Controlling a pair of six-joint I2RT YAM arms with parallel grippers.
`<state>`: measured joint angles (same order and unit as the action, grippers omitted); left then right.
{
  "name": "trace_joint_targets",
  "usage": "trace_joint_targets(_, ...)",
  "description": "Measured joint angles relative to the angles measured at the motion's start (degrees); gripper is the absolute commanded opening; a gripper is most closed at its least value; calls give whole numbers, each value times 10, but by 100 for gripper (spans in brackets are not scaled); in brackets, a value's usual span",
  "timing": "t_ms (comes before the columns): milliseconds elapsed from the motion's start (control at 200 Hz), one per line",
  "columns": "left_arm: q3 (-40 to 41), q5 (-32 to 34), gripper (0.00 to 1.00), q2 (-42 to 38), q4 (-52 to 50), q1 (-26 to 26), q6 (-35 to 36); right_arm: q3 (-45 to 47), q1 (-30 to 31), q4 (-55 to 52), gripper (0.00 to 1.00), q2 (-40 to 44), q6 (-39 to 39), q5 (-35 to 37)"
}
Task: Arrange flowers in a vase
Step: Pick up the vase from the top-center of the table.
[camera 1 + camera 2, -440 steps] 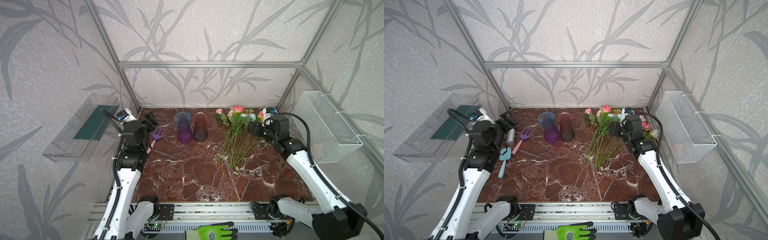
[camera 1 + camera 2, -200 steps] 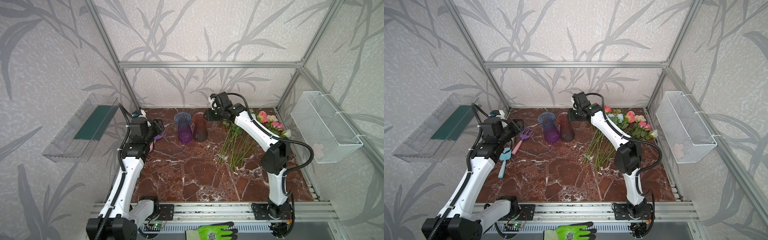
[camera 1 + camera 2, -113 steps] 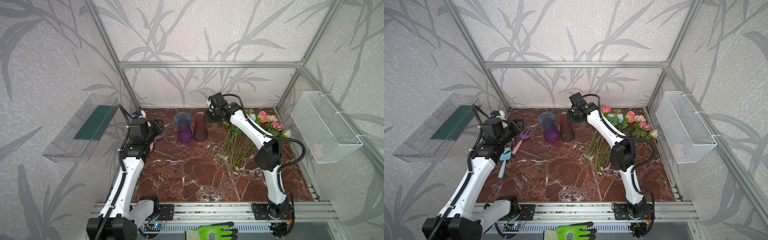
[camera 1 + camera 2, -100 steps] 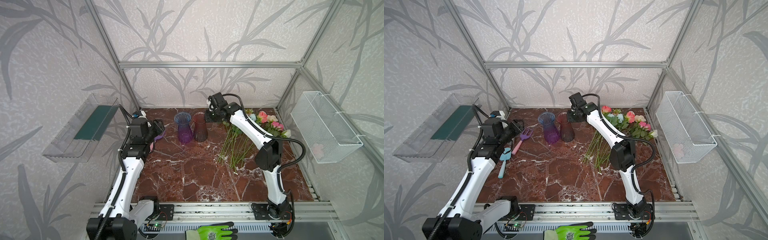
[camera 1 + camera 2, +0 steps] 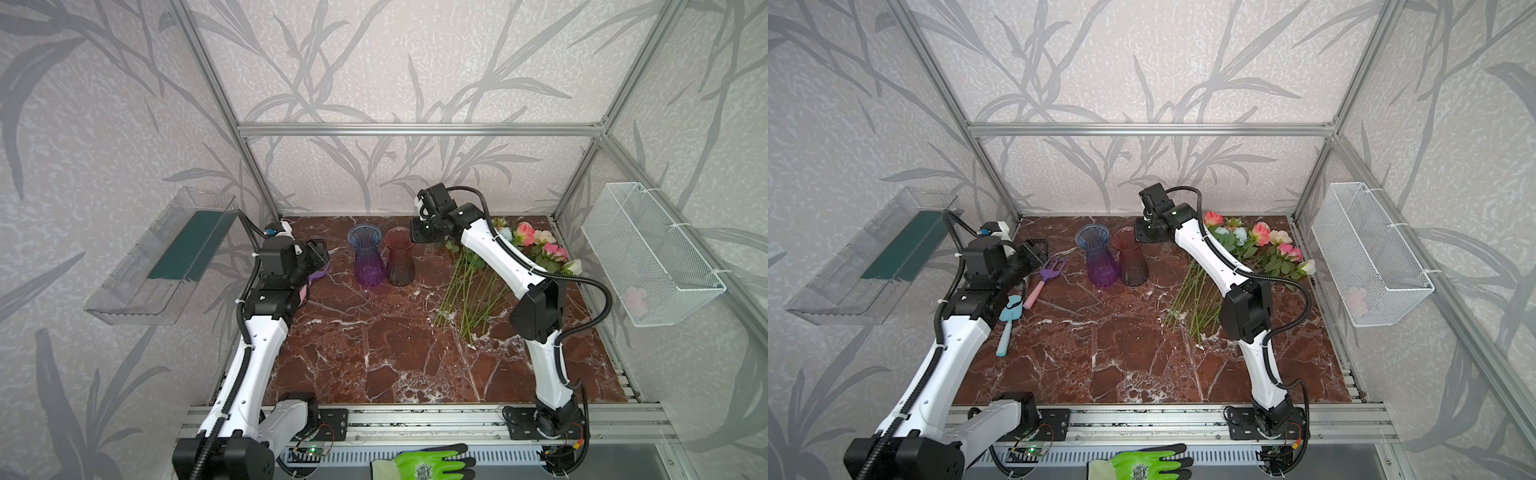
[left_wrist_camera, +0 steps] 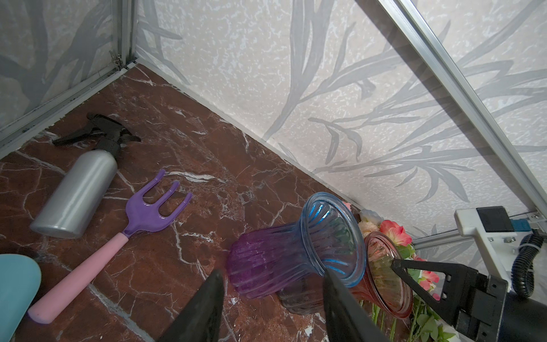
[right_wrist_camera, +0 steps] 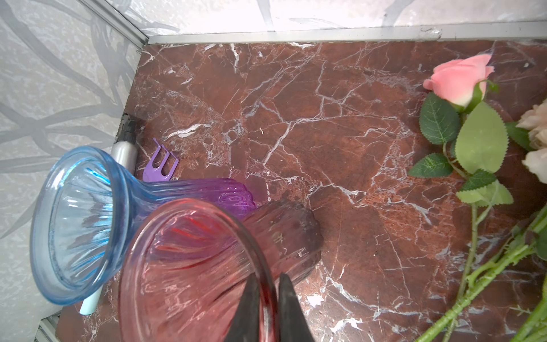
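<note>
Two ribbed glass vases stand side by side at the back of the marble table: a blue-and-purple vase [image 5: 365, 257] [image 5: 1096, 257] [image 6: 281, 260] [image 7: 77, 225] and a red vase [image 5: 400, 262] [image 5: 1133, 259] [image 6: 384, 272] [image 7: 192, 266]. My right gripper [image 5: 415, 242] [image 5: 1142, 235] [image 7: 268, 281] is shut on the red vase's rim, one finger inside and one outside. The flowers [image 5: 536, 249] [image 5: 1262, 241] [image 7: 458, 77] lie in a loose bunch on the table to the right, partly under the right arm. Left of the vases my left gripper [image 5: 318, 253] [image 5: 1038, 249] [image 6: 272, 272] hangs open and empty, pointing at them.
A silver spray bottle [image 6: 77, 192], a purple hand fork [image 5: 1046, 274] [image 6: 154, 207] and a teal trowel [image 5: 1009, 316] lie near the left arm. A wire basket [image 5: 648, 253] hangs on the right wall, a clear tray [image 5: 166, 257] on the left wall. A green glove [image 5: 428, 461] lies past the front rail.
The right gripper has closed its jaws onto the red vase's rim after moving far to the left. The left arm has stayed still over the last second.
</note>
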<state>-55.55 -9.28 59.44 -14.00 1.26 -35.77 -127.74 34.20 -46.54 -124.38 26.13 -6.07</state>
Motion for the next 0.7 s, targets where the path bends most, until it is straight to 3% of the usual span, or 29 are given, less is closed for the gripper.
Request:
trace_joint_targets(210,2,0,55,0,3,0,0,27,-3,0,0,21,-2,-5)
trace_joint_targets(450,2,-1,55,0,4,1,0,153,-24,31,0,108,1,-30)
trace_joint_targets(700,2,-7,55,0,6,4,0,179,-44,31,0,127,2,-53)
